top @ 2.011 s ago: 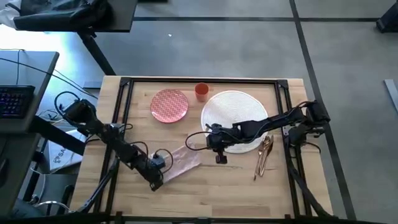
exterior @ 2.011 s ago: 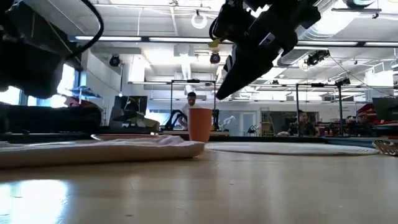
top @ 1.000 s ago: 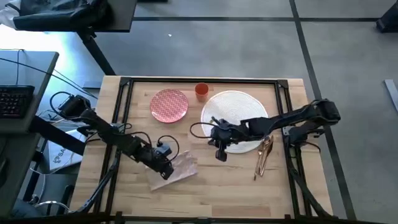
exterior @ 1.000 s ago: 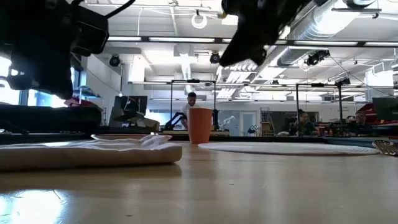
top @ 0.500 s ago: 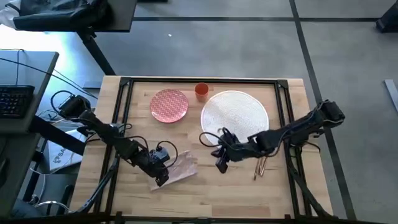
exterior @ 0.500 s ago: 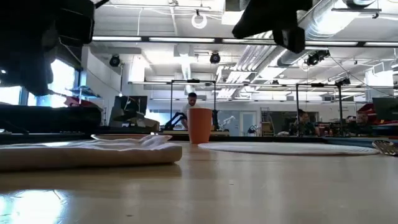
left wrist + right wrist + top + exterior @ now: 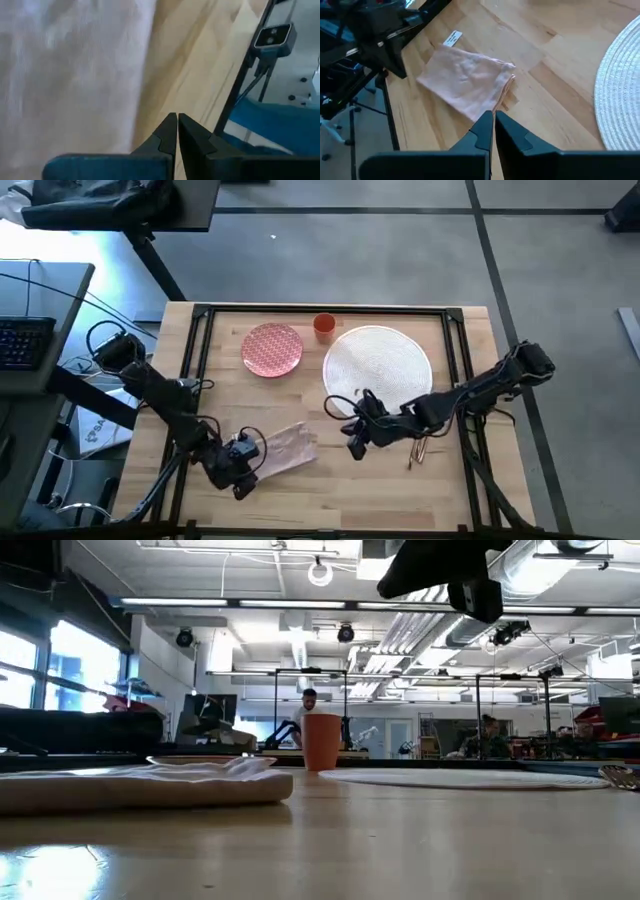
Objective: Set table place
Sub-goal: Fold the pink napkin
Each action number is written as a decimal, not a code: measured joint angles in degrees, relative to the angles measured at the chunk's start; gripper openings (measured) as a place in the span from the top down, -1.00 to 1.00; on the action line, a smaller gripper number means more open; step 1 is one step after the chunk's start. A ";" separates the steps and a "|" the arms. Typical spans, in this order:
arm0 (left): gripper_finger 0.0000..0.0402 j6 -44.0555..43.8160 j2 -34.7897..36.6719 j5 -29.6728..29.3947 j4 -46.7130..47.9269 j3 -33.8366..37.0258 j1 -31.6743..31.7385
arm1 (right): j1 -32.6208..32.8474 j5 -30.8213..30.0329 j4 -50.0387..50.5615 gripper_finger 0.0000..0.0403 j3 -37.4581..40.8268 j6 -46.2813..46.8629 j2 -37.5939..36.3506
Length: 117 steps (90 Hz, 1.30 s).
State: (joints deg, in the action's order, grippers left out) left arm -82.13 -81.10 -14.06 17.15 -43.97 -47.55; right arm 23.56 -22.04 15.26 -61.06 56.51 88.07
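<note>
Left wrist view: left gripper (image 7: 177, 131) fingers pressed together with nothing between them, tips just off the napkin (image 7: 65, 75) edge over bare wood; high view puts the left gripper (image 7: 238, 467) low at the napkin's (image 7: 283, 448) near-left corner, not holding it; probably backed off to re-approach. Right wrist view: right gripper (image 7: 493, 131) also clenched and empty, pointing toward the folded beige napkin (image 7: 466, 85), placemat (image 7: 625, 85) rim off to one side; in the high view the right gripper (image 7: 355, 438) hovers between the napkin and the placemat (image 7: 377, 367), well clear of the cutlery (image 7: 424, 442) lying at the placemat's near-right edge.

Place still unassembled: red-patterned plate (image 7: 272, 349) sits on bare table (image 7: 330, 495) left of the placemat, not on it; orange cup (image 7: 324, 326) stands upright between plate and placemat at the far side; low view shows the cup (image 7: 321, 742) upright behind the napkin (image 7: 140, 785), which lies flat with its top rumpled.

Judgement: napkin is the current target, left arm just backed off it, right arm holding still; neither has a grip yet.
</note>
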 joint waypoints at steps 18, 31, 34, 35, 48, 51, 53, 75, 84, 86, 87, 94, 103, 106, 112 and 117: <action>1.00 -6.88 0.00 -5.78 5.75 0.00 -1.05 | -0.32 0.00 0.30 1.00 0.00 -0.04 0.02; 1.00 -8.89 0.00 -6.83 10.56 0.00 -1.04 | -0.31 0.04 0.81 1.00 0.00 -0.01 0.02; 1.00 -8.87 0.00 -6.86 11.31 0.01 -0.94 | -0.31 0.08 0.81 1.00 0.00 0.00 0.02; 1.00 -8.87 0.00 -6.90 11.56 0.02 -0.88 | -0.31 0.08 0.81 1.00 0.00 0.00 0.02; 1.00 -8.83 0.00 -8.48 15.13 0.02 -0.85 | -0.32 0.08 0.83 1.00 0.00 -0.06 0.03; 1.00 -8.86 0.00 -8.90 16.88 0.02 -0.85 | -0.31 0.07 0.83 1.00 0.00 0.00 0.04; 1.00 -8.95 0.00 -9.15 18.28 0.02 -0.77 | -0.31 0.07 0.83 1.00 0.00 0.00 0.04; 1.00 -10.39 1.23 -7.30 25.24 0.15 2.51 | -0.31 0.09 0.81 1.00 0.00 0.00 0.04; 1.00 -5.15 1.32 -5.80 17.57 0.13 2.39 | -0.31 0.13 0.83 1.00 0.00 0.17 0.06; 1.00 -3.88 1.14 -5.45 15.80 0.11 2.27 | -0.29 0.13 0.83 1.00 0.00 0.20 0.07; 1.00 -3.25 1.01 -5.31 14.91 0.11 2.21 | -0.27 0.13 0.82 1.00 0.00 0.20 0.07; 1.00 0.44 -0.79 -4.27 9.52 0.04 1.92 | -0.27 0.13 0.81 1.00 0.00 0.19 0.07; 1.00 2.09 -4.19 -2.60 6.40 0.04 1.70 | -0.29 0.13 0.81 1.00 0.00 0.20 0.07; 1.00 2.16 -5.69 -1.61 5.74 0.04 1.77 | -0.29 0.12 0.81 1.00 0.00 0.13 0.07; 1.00 2.27 -8.58 0.76 5.42 0.06 1.79 | -0.29 0.13 0.83 1.00 0.00 0.11 0.07; 1.00 2.73 -10.66 3.43 5.31 0.07 1.79 | -0.27 0.13 0.79 1.00 0.00 0.09 0.07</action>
State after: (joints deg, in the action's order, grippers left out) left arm -79.39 -91.76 -10.63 22.46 -43.90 -45.76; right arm 23.29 -21.91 16.05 -61.06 56.60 88.14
